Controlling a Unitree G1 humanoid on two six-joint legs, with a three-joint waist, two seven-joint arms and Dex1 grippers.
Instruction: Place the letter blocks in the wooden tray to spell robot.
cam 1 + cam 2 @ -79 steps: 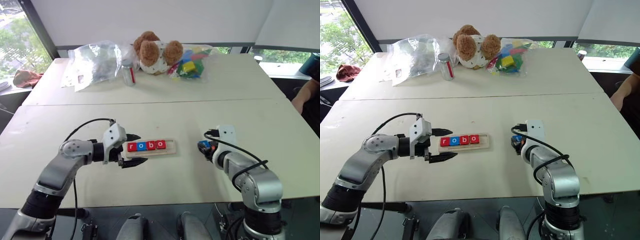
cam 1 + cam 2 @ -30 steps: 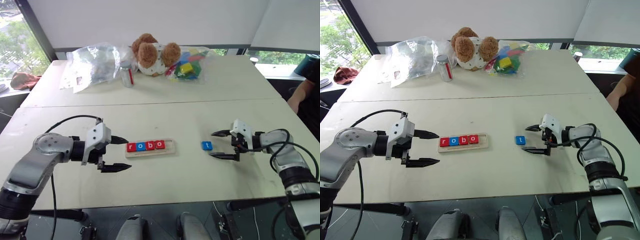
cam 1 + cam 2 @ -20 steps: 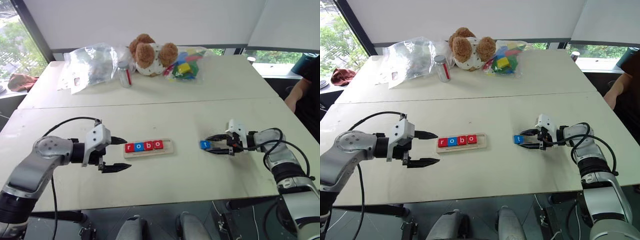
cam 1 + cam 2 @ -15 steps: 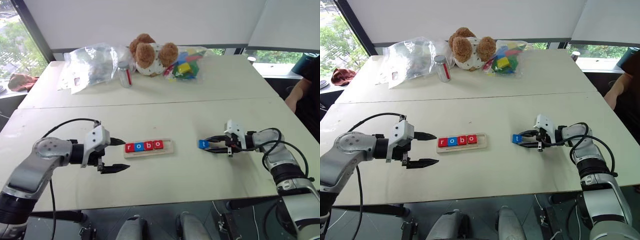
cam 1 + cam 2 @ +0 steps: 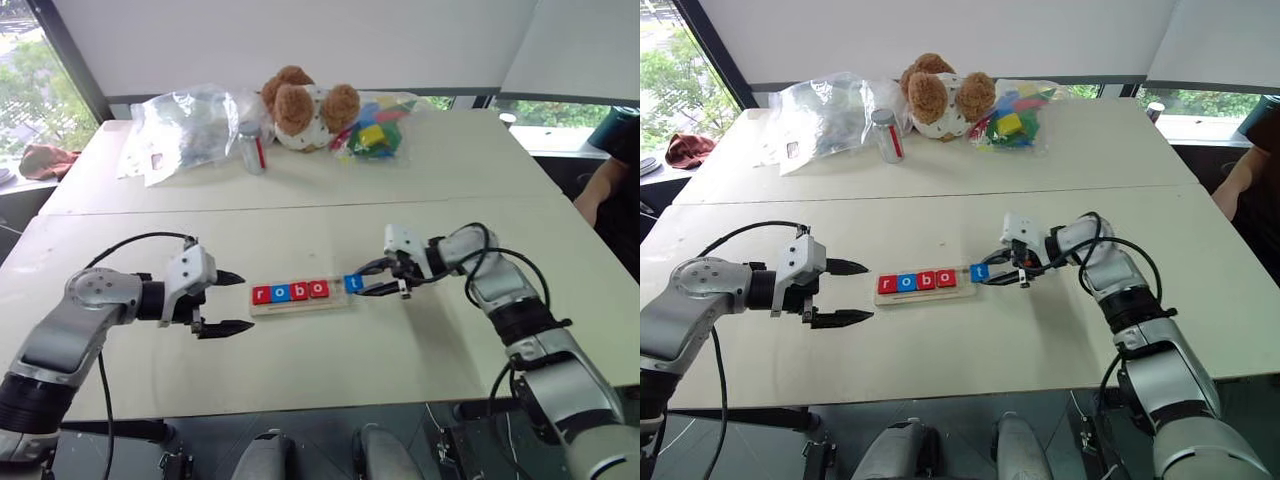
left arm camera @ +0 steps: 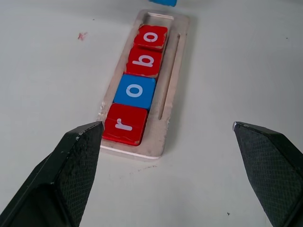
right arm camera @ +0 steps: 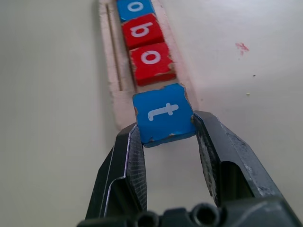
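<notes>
- Pale wood marks the tray (image 5: 300,295) at centre frame in the left eye view, lying on the cream surface (image 5: 320,180). It carries four letter blocks (image 5: 291,292) in a row, red r, blue o, red b, red o. The right hand (image 5: 372,284) grips a blue t block (image 5: 353,283) at the tray's right end; whether that block touches the wood is hard to make out. The left hand (image 5: 226,302) sits left of the tray, fingers spread wide, holding nothing. Upper centre, a teddy bear (image 5: 303,103), a clear plastic bag (image 5: 185,125), a small jar (image 5: 254,148) and a bag of coloured blocks (image 5: 375,128) crowd together; a person's arm (image 5: 600,190) is cut off at the right edge.
- Right eye view: same layout.
- Left wrist view: two black fingertips (image 6: 78,156) stand far apart either side of the tray's near end. The blue block is cut off at the top edge.
- Right wrist view: both fingers (image 7: 129,165) clamp the blue t block by its sides, its chipped corners showing, just beside the last red o. The tray's far end is cut off.
</notes>
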